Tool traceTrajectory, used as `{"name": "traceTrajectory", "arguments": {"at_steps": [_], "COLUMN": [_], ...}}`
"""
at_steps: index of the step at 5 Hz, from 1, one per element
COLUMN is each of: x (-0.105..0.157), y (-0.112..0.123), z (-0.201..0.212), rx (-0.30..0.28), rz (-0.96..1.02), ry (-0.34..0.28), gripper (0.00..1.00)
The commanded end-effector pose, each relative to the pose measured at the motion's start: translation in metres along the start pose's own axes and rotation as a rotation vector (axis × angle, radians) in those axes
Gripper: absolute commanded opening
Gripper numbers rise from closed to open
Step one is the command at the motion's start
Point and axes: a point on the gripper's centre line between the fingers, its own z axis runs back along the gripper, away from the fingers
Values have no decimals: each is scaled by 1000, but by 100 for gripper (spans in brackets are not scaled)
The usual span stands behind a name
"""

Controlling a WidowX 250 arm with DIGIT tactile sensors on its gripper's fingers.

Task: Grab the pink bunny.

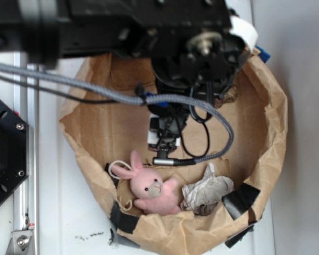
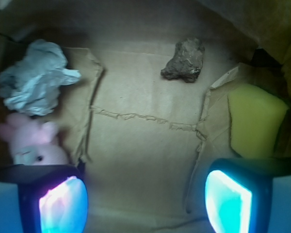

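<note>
1. Pincer (image 2: 145, 199) fingers are standing wide apart in the wrist view, with nothing between the two glowing pads (image 2: 63, 206); only bare brown paper is showing in the gap.
2. The pink bunny (image 1: 151, 187) is lying at the near edge of the bag's floor, face up, its white cord loop (image 1: 117, 169) trailing beside one ear. In the wrist view it is sitting just beyond the left finger, off to the side of the gap.
3. A crumpled wad of paper (image 1: 207, 192) is resting right beside the bunny.
4. A yellow sponge (image 2: 254, 119) is leaning against the paper wall on the far side from the bunny, and a dark lumpy object (image 2: 184, 60) is sitting well apart from both.
5. The brown paper bag (image 1: 266, 111), its rim rolled down and patched with black tape (image 1: 239, 199), is holding everything, its floor creased.
6. The white bench (image 1: 58, 223) is carrying the bag, with a metal rail (image 1: 29, 159) running along one side.
</note>
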Motion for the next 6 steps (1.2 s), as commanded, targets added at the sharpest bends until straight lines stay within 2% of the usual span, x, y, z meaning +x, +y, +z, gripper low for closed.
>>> {"name": "traceTrajectory", "arguments": {"at_steps": [1, 2, 3, 4, 6], "x": [27, 30, 26, 26, 23], "y": [-6, -29, -50, -67, -78], "z": [-29, -44, -34, -13, -1], "rx": [67, 28, -8, -20, -99], "rz": [-64, -172, -256, -318, -364], "ry": [8, 2, -76, -130, -118], "gripper": [100, 100, 100, 100, 100]}}
